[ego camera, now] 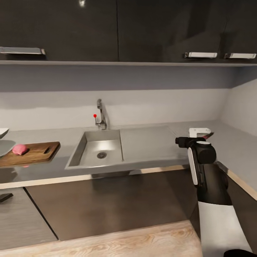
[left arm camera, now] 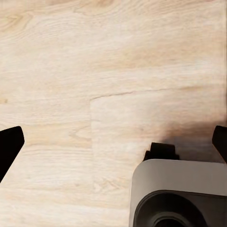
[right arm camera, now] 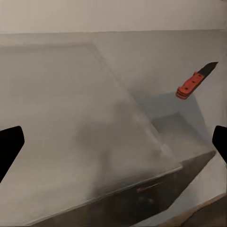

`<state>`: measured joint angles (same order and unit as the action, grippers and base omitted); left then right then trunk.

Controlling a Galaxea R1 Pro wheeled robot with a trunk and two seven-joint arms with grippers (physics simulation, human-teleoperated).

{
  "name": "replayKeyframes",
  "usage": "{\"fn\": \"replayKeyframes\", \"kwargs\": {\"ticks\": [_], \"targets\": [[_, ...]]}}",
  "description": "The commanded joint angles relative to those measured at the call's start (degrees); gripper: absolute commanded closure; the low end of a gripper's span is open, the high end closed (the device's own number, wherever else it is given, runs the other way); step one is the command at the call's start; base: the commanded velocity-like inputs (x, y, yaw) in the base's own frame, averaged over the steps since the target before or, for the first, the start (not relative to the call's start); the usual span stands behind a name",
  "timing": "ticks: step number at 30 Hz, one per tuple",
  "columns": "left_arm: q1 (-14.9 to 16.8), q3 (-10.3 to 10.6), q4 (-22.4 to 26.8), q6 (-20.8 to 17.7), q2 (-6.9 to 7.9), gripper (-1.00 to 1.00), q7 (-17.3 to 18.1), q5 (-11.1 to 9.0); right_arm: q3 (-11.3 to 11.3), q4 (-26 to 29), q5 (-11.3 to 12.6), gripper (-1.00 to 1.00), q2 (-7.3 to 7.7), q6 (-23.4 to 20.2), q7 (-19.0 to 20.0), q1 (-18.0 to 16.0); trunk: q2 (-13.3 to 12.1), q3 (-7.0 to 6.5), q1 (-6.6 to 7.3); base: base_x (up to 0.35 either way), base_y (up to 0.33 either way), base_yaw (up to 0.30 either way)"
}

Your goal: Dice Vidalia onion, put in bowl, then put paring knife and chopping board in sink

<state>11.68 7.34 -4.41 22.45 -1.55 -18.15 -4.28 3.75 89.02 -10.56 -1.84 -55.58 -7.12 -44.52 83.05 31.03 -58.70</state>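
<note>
The grey steel sink sits in the countertop, its basin bare around the drain. Left of it lies the dark wooden chopping board with a pink rounded onion on it. A white bowl is cut off by the picture's left edge. The paring knife, red-handled with a dark blade, rests on the countertop at the right, just beyond my right gripper. That gripper is open and holds nothing. My left gripper is open too, hanging over pale wood floor.
A chrome faucet with a red knob stands behind the basin. Dark wall cabinets hang above. The side wall closes the counter's right end. Dark cabinet fronts lie below the worktop, and part of my base shows.
</note>
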Motion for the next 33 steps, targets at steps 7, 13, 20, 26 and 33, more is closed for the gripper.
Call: {"fn": "replayKeyframes", "kwargs": {"ticks": [7,13,20,26,33], "targets": [[0.1,0.48,-0.25,0.4,-0.04,-1.0,-0.09,-0.41,0.03,-0.23,-0.16,-1.0,-0.01,-0.23,0.0,-0.03,0.03,0.06,-0.03,0.244,-0.249,0.0],[0.1,0.48,-0.25,0.4,-0.06,-1.0,-0.13,-0.44,0.03,-0.32,-0.16,-1.0,-0.01,-0.23,0.0,-0.02,0.03,0.06,-0.03,0.24,-0.248,0.0],[0.1,0.48,-0.25,0.4,-0.04,-1.0,-0.13,-0.43,0.03,-0.74,-0.16,-1.0,-0.01,-0.16,0.0,-0.04,0.03,0.06,-0.03,0.237,-0.255,0.0],[0.1,0.48,-0.25,0.43,-0.03,-1.0,-0.13,-0.46,0.03,-1.08,-0.16,-1.0,0.01,0.36,0.0,0.04,0.03,0.06,-0.03,0.138,-0.163,0.0],[0.1,0.48,-0.25,0.48,0.04,-1.0,-0.13,-0.47,0.31,-3.43,-0.38,-1.0,0.08,1.03,-0.38,0.05,0.03,0.06,-0.03,0.011,-0.013,0.0]]}}
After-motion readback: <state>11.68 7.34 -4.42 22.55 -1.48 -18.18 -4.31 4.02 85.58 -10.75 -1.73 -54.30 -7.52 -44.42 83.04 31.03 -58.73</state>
